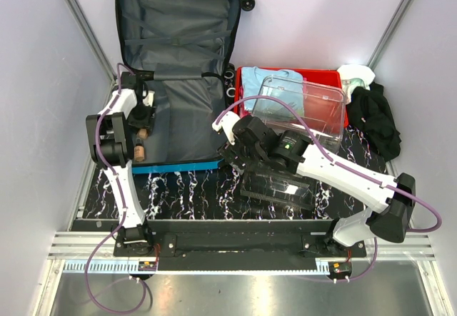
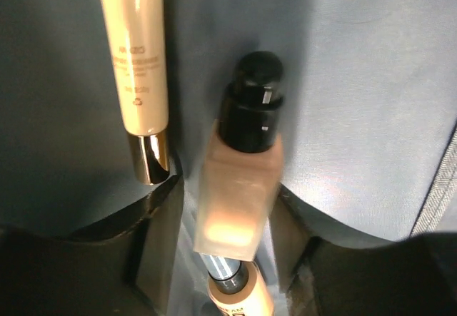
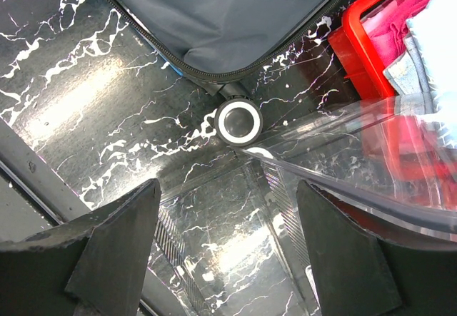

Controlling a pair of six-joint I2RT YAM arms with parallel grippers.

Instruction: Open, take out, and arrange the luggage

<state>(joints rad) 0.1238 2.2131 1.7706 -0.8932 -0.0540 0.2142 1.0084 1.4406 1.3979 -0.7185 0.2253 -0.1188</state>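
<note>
- We see the luggage (image 1: 178, 45) lying open at the left of the dark marbled surface (image 1: 193, 191). Its two halves run from near to far: the lower half lies flat and the lid rises at the back. The grey lining faces us, and the wheeled end points right.
- Just right of it sits a red tray (image 1: 325, 78) of folded clothes. A clear bin (image 1: 314, 105) lies tilted across the tray, crowding the luggage's right side.
- A black cloth (image 1: 375, 116) is heaped at the far right, beside the tray.
- Our right hand (image 3: 225, 202) hovers released above the surface, fingers wide with nothing between them. It is near one luggage wheel (image 3: 239, 121) and the bin's edge.
- Our left hand (image 2: 227, 187) is inside the luggage at its left side, with a finger on either side of a frosted bottle (image 2: 239, 159) with a black cap. We cannot tell whether it is grasping the bottle.
- A cream tube (image 2: 136, 52) with a gold cap lies just left of the bottle, on the lining.
</note>
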